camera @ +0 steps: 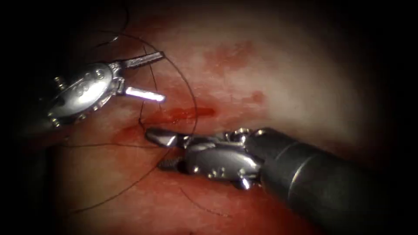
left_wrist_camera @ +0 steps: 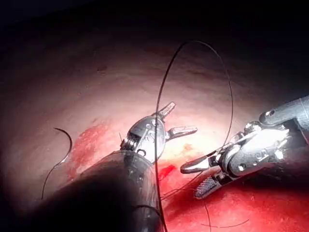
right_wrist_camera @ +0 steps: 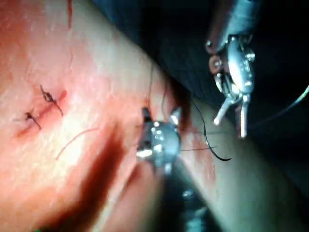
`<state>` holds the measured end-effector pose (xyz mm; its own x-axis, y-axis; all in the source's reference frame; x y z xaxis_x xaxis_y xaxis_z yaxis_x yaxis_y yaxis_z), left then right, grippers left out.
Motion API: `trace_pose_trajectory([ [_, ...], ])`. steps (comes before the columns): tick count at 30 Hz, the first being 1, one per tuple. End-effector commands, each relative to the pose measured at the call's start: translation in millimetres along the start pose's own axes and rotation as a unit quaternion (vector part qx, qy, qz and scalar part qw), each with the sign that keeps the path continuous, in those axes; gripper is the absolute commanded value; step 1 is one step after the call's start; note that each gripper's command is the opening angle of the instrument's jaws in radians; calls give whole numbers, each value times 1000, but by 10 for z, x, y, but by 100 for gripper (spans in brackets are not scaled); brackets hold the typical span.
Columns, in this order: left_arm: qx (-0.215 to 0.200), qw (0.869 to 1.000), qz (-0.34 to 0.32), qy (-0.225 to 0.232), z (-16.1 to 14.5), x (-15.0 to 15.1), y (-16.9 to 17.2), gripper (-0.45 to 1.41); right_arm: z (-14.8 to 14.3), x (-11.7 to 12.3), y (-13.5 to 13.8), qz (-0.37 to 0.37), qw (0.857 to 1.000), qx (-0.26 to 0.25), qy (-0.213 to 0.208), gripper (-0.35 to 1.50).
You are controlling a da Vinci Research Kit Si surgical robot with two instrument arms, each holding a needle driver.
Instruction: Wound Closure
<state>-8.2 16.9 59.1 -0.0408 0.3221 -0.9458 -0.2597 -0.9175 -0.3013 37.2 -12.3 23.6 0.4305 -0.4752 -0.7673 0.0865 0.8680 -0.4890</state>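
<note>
In the endoscope view, the left tool (camera: 146, 75) stood with both jaws spread and nothing between them, thread (camera: 191, 93) crossing just past its tips. The right tool (camera: 163, 150) lay directly below it, jaws likewise parted around a strand without gripping it, its upper jaw just under the cut (camera: 187, 114) and the red fluid (camera: 130, 130) on the tissue (camera: 305, 82). In the left wrist view, the left tool (left_wrist_camera: 176, 121) was released, a tall loop of thread (left_wrist_camera: 193, 46) arching above it and over the right tool (left_wrist_camera: 200, 176), also unclenched; the needle (left_wrist_camera: 66, 140) lay free on the tissue, well behind the left tool and not driven in. In the right wrist view, the right tool (right_wrist_camera: 161, 116) showed separated tips, with tied stitches (right_wrist_camera: 46, 104) well off to one side. The step in hand was judged to be thread handling (neither tool held anything); any next move would call for first securing a strand or the needle. No containers were present.
</note>
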Motion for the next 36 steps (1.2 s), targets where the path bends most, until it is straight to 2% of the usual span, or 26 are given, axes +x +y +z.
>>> trace_pose_trajectory([
  [1,0,1000,1,0,8,-5,-3,32,16,4,0,-4,1000,4,-5,148],
  [3,1,1000,1,0,10,-4,-2,31,18,2,-1,-4,1000,7,-6,148],
  [7,-15,1000,-6,18,21,0,0,10,19,-6,-5,-9,1000,14,-9,148],
  [11,-46,997,-45,48,28,4,13,21,18,-17,-6,0,1000,17,-12,148],
  [14,-52,996,-50,58,34,10,20,21,22,-23,-9,5,1000,16,-14,148],
  [18,-18,998,-54,29,51,13,23,26,28,-20,-14,2,1000,21,-11,148],
  [24,-5,999,-40,4,85,12,29,26,32,-16,-19,5,1000,27,-6,148],
  [30,2,999,-32,-18,86,11,25,26,30,-15,-21,4,1000,29,-3,148],
  [33,-38,999,-27,-4,89,12,33,22,31,-16,-19,5,1000,29,-4,148],
  [36,-104,993,-50,23,93,17,48,22,34,-17,-18,6,1000,28,-5,148],
])
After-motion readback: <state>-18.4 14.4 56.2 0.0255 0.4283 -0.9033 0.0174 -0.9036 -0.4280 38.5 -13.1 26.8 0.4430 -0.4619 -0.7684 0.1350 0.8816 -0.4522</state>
